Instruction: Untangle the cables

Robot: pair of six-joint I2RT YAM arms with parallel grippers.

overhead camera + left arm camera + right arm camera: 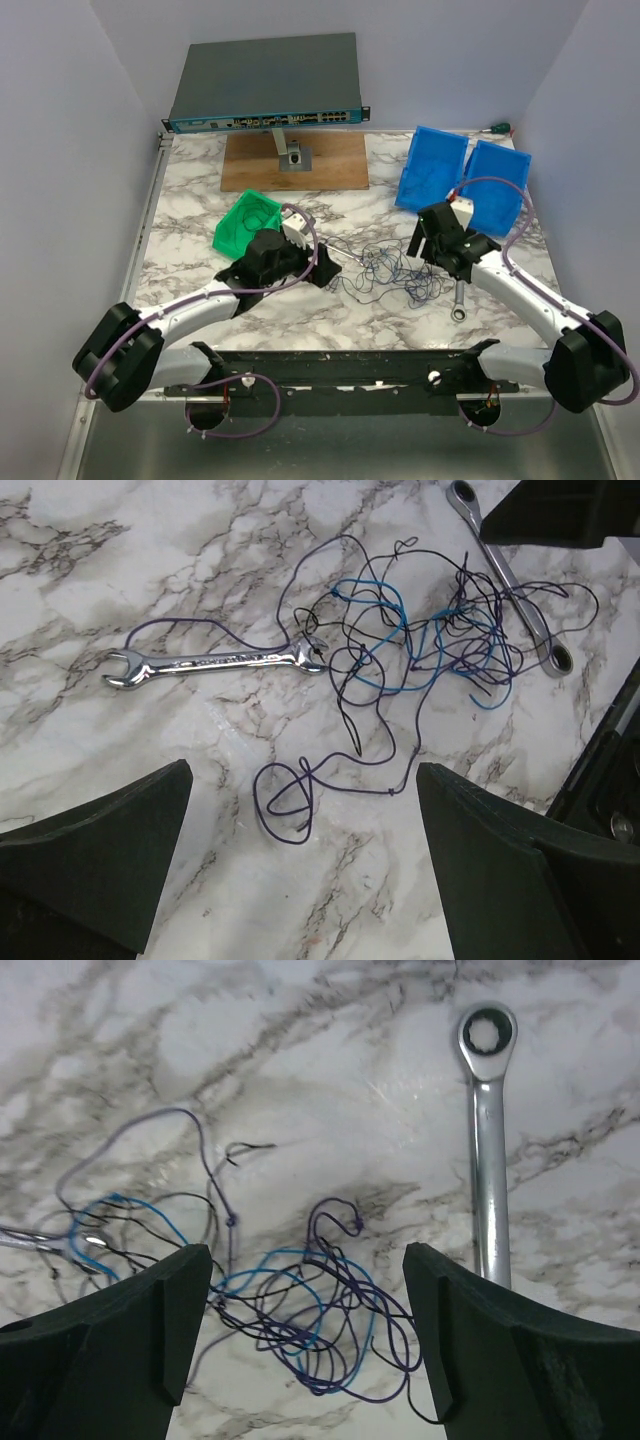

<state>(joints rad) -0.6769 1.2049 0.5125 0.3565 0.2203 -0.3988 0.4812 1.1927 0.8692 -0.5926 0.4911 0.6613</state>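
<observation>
I see a marble table: green bin left, two blue bins side by side back right, network switch behind wooden board, open-end wrench, ratchet wrench lying flat.

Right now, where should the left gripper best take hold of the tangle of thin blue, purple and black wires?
I would grip the loose purple loop that trails out of the tangle toward the left gripper. Come straight down from above: it lies flat on bare marble, clear of the silver open-end wrench.

Cables blue, purple, blk; table wht/grey marble; wrench silver.
</observation>
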